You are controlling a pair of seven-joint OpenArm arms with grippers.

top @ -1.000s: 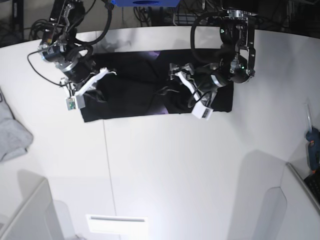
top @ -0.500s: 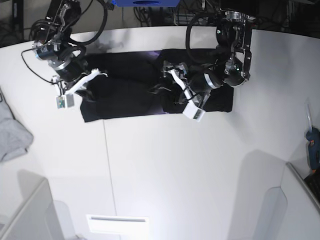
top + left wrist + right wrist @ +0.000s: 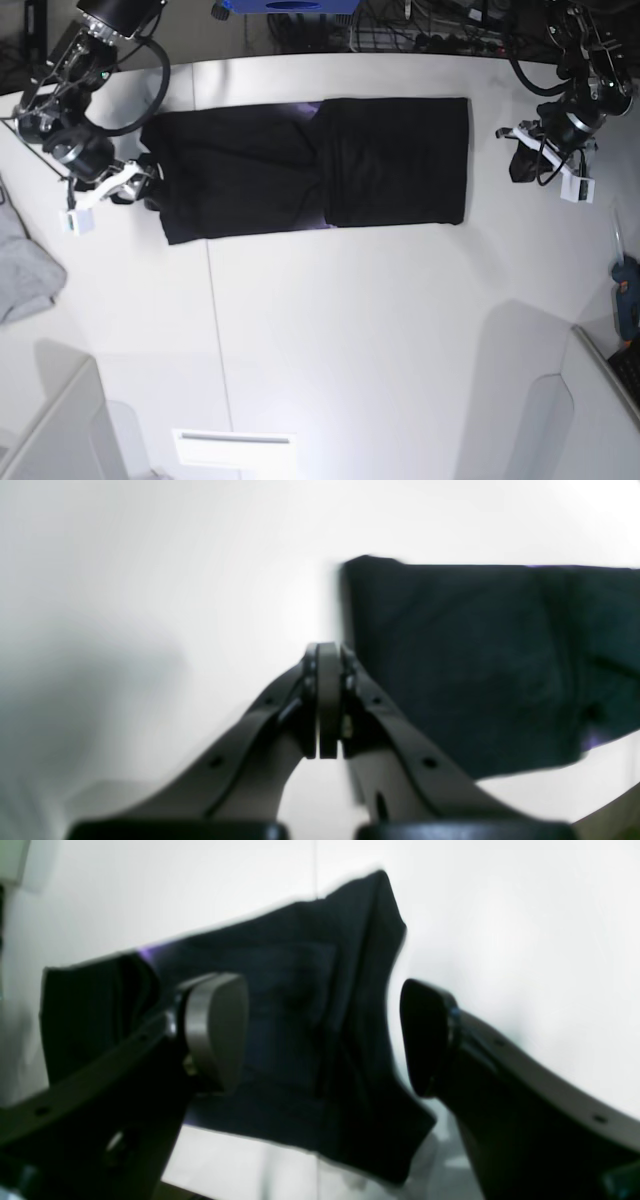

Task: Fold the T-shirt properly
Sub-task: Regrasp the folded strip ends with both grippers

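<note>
The black T-shirt (image 3: 300, 170) lies flat as a long strip across the far side of the white table (image 3: 350, 340). Its right part (image 3: 395, 160) is folded over the rest, with a purple edge showing at the fold. My left gripper (image 3: 528, 156) hangs just off the shirt's right end, shut with nothing in it. In the left wrist view its fingers (image 3: 327, 700) press together beside the T-shirt (image 3: 475, 670). My right gripper (image 3: 140, 192) is at the shirt's left end. In the right wrist view it (image 3: 320, 1040) stands open above the T-shirt (image 3: 310, 1005), which lies loose below.
A light grey garment (image 3: 22, 265) lies at the table's left edge. A blue tool (image 3: 626, 295) sits at the right edge. Grey bin walls (image 3: 55, 430) rise at the front left and the front right (image 3: 600, 400).
Both arms have drawn outward from over the shirt to its two ends. The left gripper has shut and the right one has opened. The shirt's right part now lies flat.
</note>
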